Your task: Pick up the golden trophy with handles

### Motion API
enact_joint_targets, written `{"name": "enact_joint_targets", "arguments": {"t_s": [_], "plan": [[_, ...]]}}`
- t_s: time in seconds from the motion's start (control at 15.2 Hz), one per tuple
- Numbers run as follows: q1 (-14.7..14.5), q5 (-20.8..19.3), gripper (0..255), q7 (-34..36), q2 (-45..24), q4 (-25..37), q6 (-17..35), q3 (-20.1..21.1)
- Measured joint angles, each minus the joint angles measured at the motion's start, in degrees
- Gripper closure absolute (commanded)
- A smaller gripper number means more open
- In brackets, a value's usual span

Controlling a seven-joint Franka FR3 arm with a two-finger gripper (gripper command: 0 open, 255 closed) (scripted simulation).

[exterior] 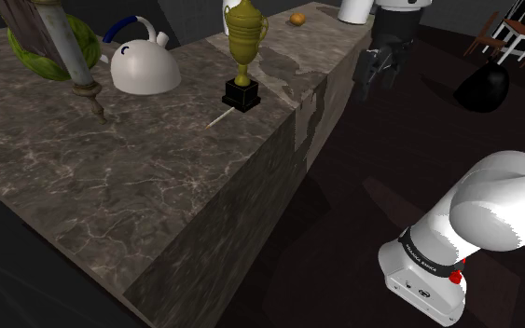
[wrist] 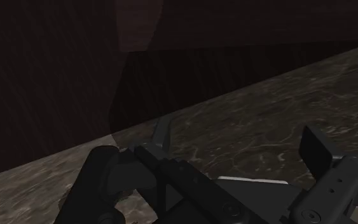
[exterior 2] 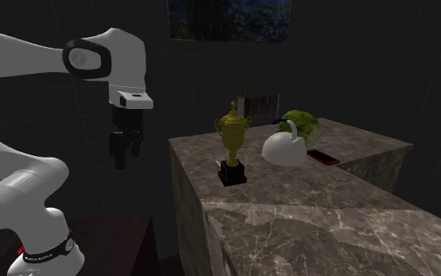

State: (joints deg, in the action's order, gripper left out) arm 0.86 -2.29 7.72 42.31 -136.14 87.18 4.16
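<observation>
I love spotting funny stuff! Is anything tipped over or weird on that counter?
One thing: a grey turned post leans at a slant near the white kettle, with its tip on the marble counter. I cannot tell what props it up. The golden trophy stands upright, and so does the kettle.

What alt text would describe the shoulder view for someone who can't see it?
A golden trophy with handles stands on a dark marble counter beside a white kettle. The robot's black gripper hangs beyond the counter's edge, apart from the trophy.
</observation>
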Motion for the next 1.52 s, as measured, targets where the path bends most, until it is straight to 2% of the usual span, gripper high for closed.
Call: {"name": "enact_joint_targets", "arguments": {"t_s": [0.13, 0.73, 1.19, 1.52], "plan": [[-0.1, 0.2, 0, 0.2, -1.0, 0.9, 0.1, 0.2], [-0.5, 1.4, 0, 2.8, -18.1, 20.2, -0.9, 3.0], [-1.0, 0.8, 0, 5.1, -33.2, 40.5, -5.1, 5.3], [-2.3, -1.0, 0, 7.0, -46.3, 60.1, -11.2, 6.9]]}}
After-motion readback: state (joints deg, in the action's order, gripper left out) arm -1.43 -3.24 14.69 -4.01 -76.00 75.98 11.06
